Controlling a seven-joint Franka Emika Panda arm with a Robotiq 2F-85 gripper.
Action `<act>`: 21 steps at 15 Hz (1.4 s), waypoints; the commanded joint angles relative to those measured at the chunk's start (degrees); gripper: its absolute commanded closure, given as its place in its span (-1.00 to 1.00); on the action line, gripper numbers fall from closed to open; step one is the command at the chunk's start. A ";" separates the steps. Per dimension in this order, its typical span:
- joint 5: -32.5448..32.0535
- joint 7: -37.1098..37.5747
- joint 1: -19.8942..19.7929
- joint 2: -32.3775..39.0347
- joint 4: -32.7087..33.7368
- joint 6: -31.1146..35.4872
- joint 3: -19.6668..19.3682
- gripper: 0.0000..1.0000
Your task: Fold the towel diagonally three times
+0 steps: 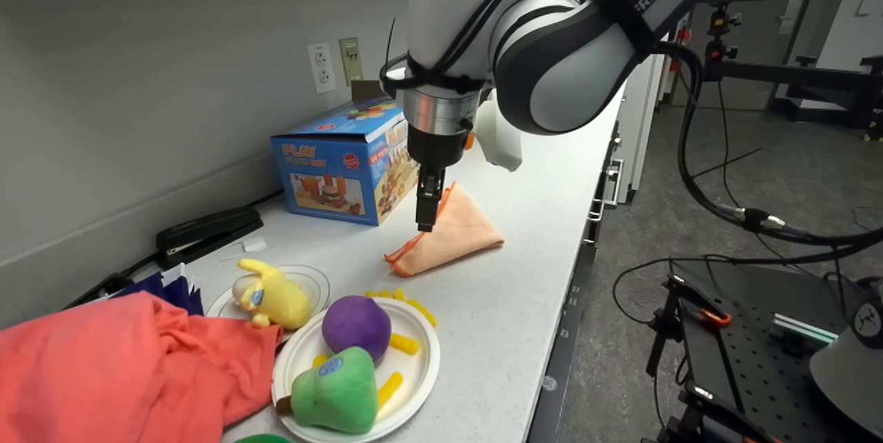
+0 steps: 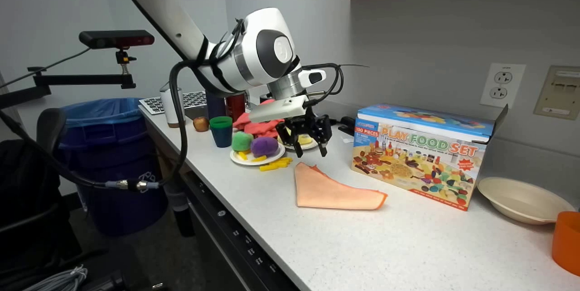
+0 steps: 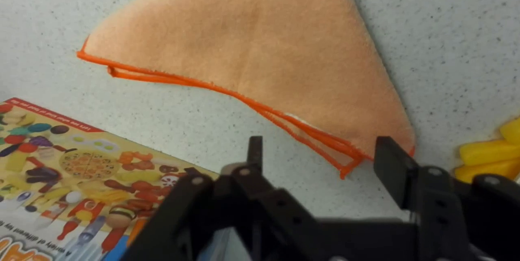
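Observation:
The peach-orange towel (image 1: pixel 459 229) (image 2: pixel 333 193) (image 3: pixel 260 41) lies on the counter, folded into a roughly triangular shape with layered orange edging. Along its edged side in the wrist view, the layers are slightly apart, and one small corner sticks out beyond the others. My gripper (image 1: pixel 425 225) (image 2: pixel 311 152) (image 3: pixel 319 147) hangs above the towel's corner that points toward the plate of toys. Its jaws stand wide apart with nothing held between them. The right finger (image 3: pixel 392 169) covers a bit of that corner in the wrist view.
Beside the towel stands the colourful toy box (image 1: pixel 338 167) (image 2: pixel 417 155). A plate (image 1: pixel 421 388) holds a purple toy (image 1: pixel 356 326) and a green toy (image 1: pixel 338 391), with yellow sticks (image 2: pixel 276 164) near it. A red-coral cloth (image 1: pixel 103 367) is heaped farther along. The counter's front edge drops off.

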 commanded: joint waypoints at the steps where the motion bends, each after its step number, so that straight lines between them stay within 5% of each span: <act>1: 0.23 -0.14 0.41 -0.99 0.25 -0.67 -1.50 -0.99; 21: 4.04 0.36 -1.62 0.50 1.15 -0.33 -4.70 -1.00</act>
